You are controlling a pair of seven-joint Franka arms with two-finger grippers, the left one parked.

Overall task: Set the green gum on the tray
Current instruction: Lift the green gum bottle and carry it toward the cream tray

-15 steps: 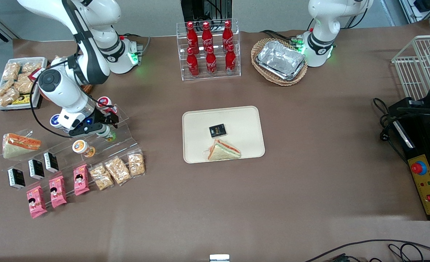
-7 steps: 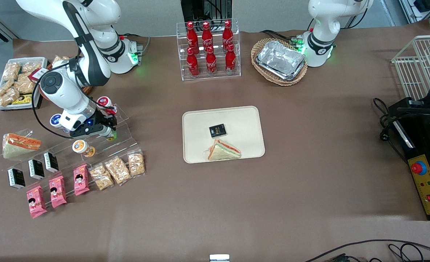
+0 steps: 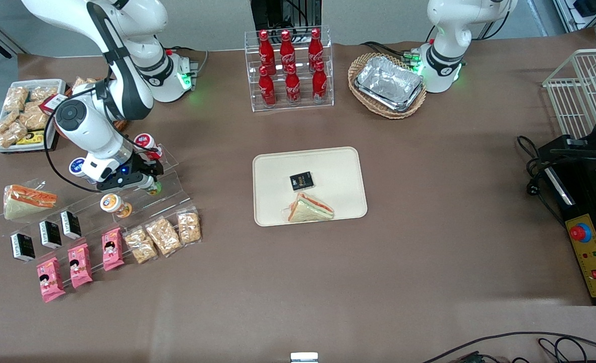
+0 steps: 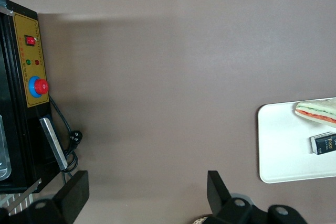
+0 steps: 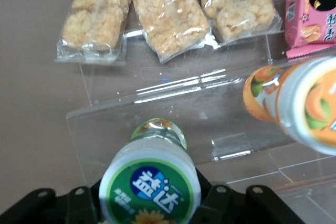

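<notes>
Between the fingers (image 5: pixel 116 209) of the gripper (image 5: pixel 149 203) — the green gum (image 5: pixel 150 184), clamped at its cap on the clear acrylic stand (image 5: pixel 173 129). Best lifted straight up, clear of the orange-capped bottle (image 5: pixel 294 103) just beside — then carried across the table (image 3: pixel 429 201) to the tray (image 3: pixel 338 166).

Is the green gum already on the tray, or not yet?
Not yet. The green gum sits between the end effector fingers on the clear stand, apart from the tray.

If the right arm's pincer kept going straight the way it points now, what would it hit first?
Most likely the green gum, already between the pincer fingers; under it lies the clear acrylic step stand. Depth is hard to judge.
</notes>
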